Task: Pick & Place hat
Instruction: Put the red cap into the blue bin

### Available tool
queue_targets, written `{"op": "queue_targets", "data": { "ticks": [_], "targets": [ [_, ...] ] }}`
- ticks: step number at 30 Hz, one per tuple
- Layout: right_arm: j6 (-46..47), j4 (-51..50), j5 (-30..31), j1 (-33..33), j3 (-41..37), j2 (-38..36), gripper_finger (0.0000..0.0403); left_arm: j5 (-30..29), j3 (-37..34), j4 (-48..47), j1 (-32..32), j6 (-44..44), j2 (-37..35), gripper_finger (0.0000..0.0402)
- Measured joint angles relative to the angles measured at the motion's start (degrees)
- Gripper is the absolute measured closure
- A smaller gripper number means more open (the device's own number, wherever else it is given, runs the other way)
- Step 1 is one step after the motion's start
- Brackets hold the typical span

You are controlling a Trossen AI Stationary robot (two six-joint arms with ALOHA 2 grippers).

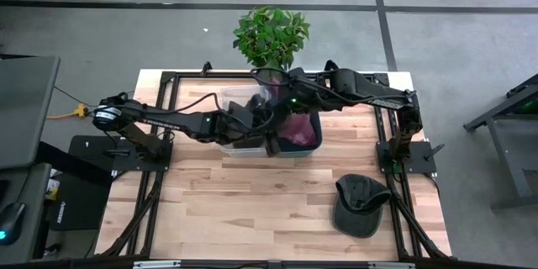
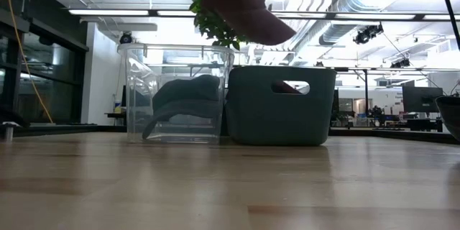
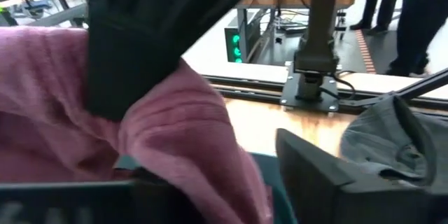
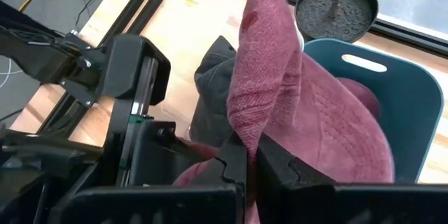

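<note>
Pink knitted fabric hat (image 4: pixel 308 112) hangs above the dark teal plastic bin (image 4: pixel 402 105), near table centre, toward twelve o'clock. Right gripper (image 4: pixel 253 161) has its fingers pinched together on the hat's fabric. Left gripper (image 3: pixel 210 112) sits just beside it at the hat's nine o'clock side, fingers apart, one dark finger (image 3: pixel 147 35) against the pink cloth. Clear plastic box (image 2: pixel 176 93) touching the bin's left holds a dark grey cap (image 2: pixel 187 97). Another dark grey cap (image 1: pixel 361 204) lies on the wooden table (image 1: pixel 252 210) at five o'clock. Potted green plant (image 1: pixel 271 38) stands at twelve o'clock.
</note>
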Motion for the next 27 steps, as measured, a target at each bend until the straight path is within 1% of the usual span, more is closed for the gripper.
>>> {"op": "queue_targets", "data": {
  "ticks": [3, 6, 9, 11, 13, 17, 24, 27],
  "targets": [
    [-0.2, 0.3, 0.0, 0.2, 0.0, 0.0, 0.0402, -0.1, 0.0, 0.1, -0.7, -0.9, 0.0, 0.0184],
    [-0.2, 0.6, 0.3, 0.5, 0.0, 0.0, 0.0402, -1.3, 0.0, 0.0, -1.6, -2.2, 0.0, 0.0143],
    [-0.1, 0.6, 0.6, 0.8, 0.0, 0.0, 0.0402, -3.7, 0.0, -0.2, -2.7, -2.4, 0.0, 0.0112],
    [-0.1, 0.5, 0.6, 1.1, -0.1, 0.0, 0.0402, -5.5, 0.0, -0.2, -3.1, -2.4, 0.0, 0.0099],
    [-0.1, 0.5, 0.6, 1.4, -0.1, -0.2, 0.0402, -6.3, 0.0, -0.2, -3.9, -2.3, -0.1, 0.0092],
    [0.0, 0.1, 0.9, 2.2, -0.1, -0.9, 0.0403, -8.2, 0.2, 0.1, -4.9, -2.3, -0.9, 0.0090],
    [1.1, -2.0, 2.0, 4.6, -0.1, -3.5, 0.0403, -13.6, 0.2, -1.3, -7.1, -2.3, -2.1, 0.0090],
    [1.6, -3.8, 2.1, 5.9, -0.1, -4.7, 0.0403, -15.7, 0.0, -3.8, -8.9, -2.3, -3.3, 0.0090]
  ]
}}
